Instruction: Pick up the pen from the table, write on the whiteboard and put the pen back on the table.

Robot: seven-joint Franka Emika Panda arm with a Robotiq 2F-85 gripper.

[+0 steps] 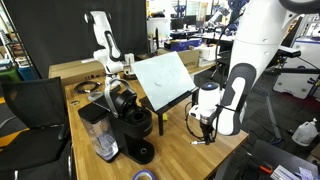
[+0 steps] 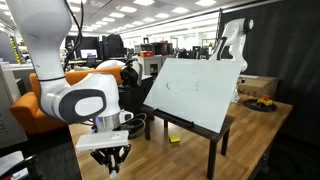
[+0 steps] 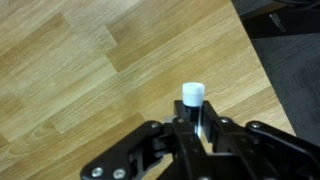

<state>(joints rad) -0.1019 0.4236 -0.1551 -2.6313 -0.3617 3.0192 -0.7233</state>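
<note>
Gripper (image 3: 195, 127): at the bottom of the wrist view, dark linkages on both sides, fingers (image 3: 214, 126) closed on the pen (image 3: 193, 97).
Pen: held between the fingers, its white end pointing down away from the camera and its pale body running down between them. Whether its far tip touches the wood cannot be told.
Table (image 3: 80, 60): light-brown butcher-block grain directly beneath the gripper. Bare wood fills the left and centre of the wrist view. The table edge runs diagonally across the upper right, near the pen, with dark floor beyond it.
Gripper (image 1: 203, 128), in an exterior view: low over the table (image 1: 175, 152), close to its edge, apart from the whiteboard.
Small yellow item (image 2: 175, 139): lying on the table under the board's black stand (image 2: 214, 150).
Whiteboard (image 2: 195, 90): tilted white panel with a thin dark edge, carrying faint marks.
Coffee machine (image 1: 130, 122): black, standing just beside the whiteboard (image 1: 165, 78).
Cardboard box (image 1: 75, 70): at the table's far end.
Second robot arm (image 1: 105, 42): white, behind the board.
</note>
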